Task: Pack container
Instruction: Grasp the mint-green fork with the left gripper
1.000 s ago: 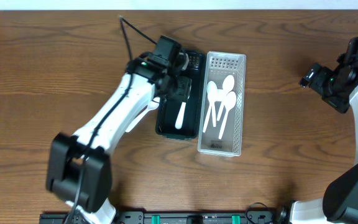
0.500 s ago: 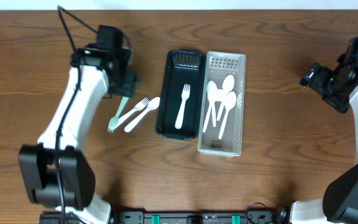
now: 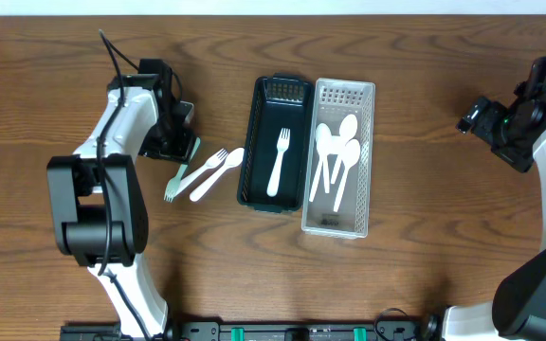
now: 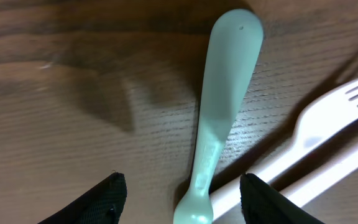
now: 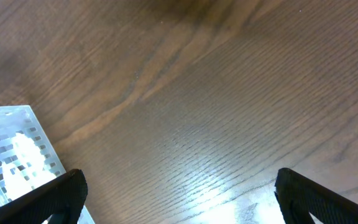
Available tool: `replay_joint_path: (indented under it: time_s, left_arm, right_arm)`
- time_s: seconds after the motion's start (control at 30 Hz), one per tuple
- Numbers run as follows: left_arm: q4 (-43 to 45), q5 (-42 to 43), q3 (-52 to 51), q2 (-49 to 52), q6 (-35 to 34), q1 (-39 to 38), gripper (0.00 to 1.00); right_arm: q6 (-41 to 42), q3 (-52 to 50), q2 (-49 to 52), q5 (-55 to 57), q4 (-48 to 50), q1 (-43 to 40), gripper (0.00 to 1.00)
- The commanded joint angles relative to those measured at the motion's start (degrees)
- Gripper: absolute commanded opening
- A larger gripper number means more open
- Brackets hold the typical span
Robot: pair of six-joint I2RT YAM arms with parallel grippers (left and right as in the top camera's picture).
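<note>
My left gripper point(image 3: 182, 138) is open and straddles the handle end of a pale green fork point(image 3: 180, 172) lying on the table; in the left wrist view the green handle point(image 4: 221, 112) runs between my open fingers point(image 4: 188, 205). A white fork point(image 3: 210, 167) and a white spoon point(image 3: 220, 173) lie beside it; the white fork also shows in the left wrist view point(image 4: 328, 118). The black container point(image 3: 258, 142) holds one white fork point(image 3: 278, 161). The clear container point(image 3: 368, 161) holds several white spoons point(image 3: 337, 152). My right gripper point(image 3: 472, 118) is open and empty.
The two containers stand side by side mid-table. The right wrist view shows bare wood between the open fingers point(image 5: 191, 199) and a corner of the clear container point(image 5: 11, 149) at the left edge.
My left arm has swung left from over the black container to the loose cutlery and come down over the green fork's handle. The right arm has not moved.
</note>
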Motion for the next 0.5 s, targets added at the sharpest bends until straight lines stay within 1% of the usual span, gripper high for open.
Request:
replay_joint_path:
  time_s: [0.0,0.33,0.4,0.47]
  left_arm:
    - [-0.2,0.8,0.2,1.4,2.8,0.1,0.61]
    - [0.5,0.8,-0.7,5.0,2.8,0.1,0.58]
    - [0.6,0.8,-0.7,5.6,2.8,0.1,0.54]
    - [0.7,0.8,-0.7,6.1,2.8,0.1,0.44]
  right_arm:
    - [-0.7,-0.1,0.1,0.7,0.0,-0.2,0.99]
    - [-0.7,-0.1,0.0,0.7,0.0,-0.2,0.99]
    - [-0.7,-0.1,0.0,0.7,0.0,-0.2,0.99]
    - [-0.7,-0.1,0.0,0.7,0.0,-0.2,0.99]
